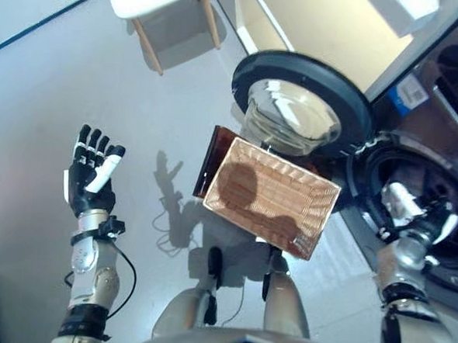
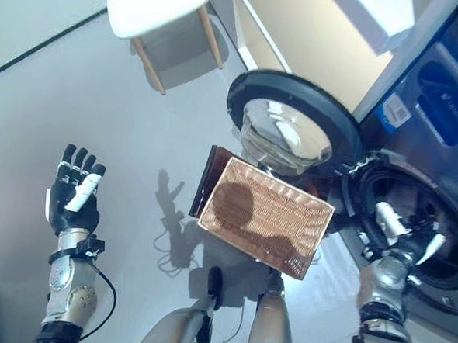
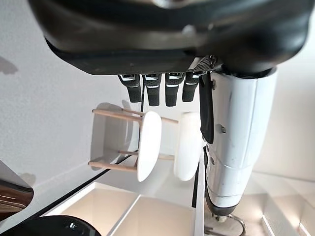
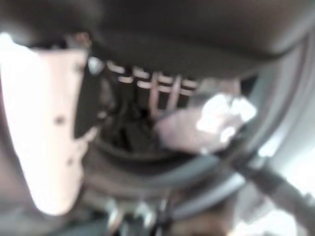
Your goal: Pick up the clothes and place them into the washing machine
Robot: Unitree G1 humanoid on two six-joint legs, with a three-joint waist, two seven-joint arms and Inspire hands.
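**Right hand at the washer drum, left hand raised over the floor**

1. Left hand (image 1: 88, 180): I see it at the left of the head view, raised on an upright forearm, palm facing the camera. Its fingers (image 3: 153, 89) are straight and spread and the white-covered thumb lies along the palm. It holds nothing. Its wrist view looks past the fingertips to a white stool (image 3: 149, 145) with wooden legs.

2. Right hand (image 2: 403, 229): I see it at the right edge of the head view, reaching into the round opening of the washing machine (image 1: 414, 191). The white thumb sticks out to one side. In the right wrist view the fingers (image 4: 147, 91) point into the drum, and a pale, crumpled piece of clothing (image 4: 206, 120) lies just past them. The view is too blurred for me to tell whether the fingers are closed on it or merely beside it.

3. Containers:
   - The washing machine sits at the right of the frame. Its round glass door (image 1: 299, 106) is swung wide open toward the upper centre. The pale clothing is inside the drum opening by the right hand.
   - A wicker basket (image 1: 272, 196) sits in the centre of the frame on a dark brown stand (image 1: 211, 159), just below the open door. I see no clothes in it; only shadows fall across its woven bottom.

4. Surroundings: the stool stands on the light grey floor (image 1: 47, 90) at the upper left.
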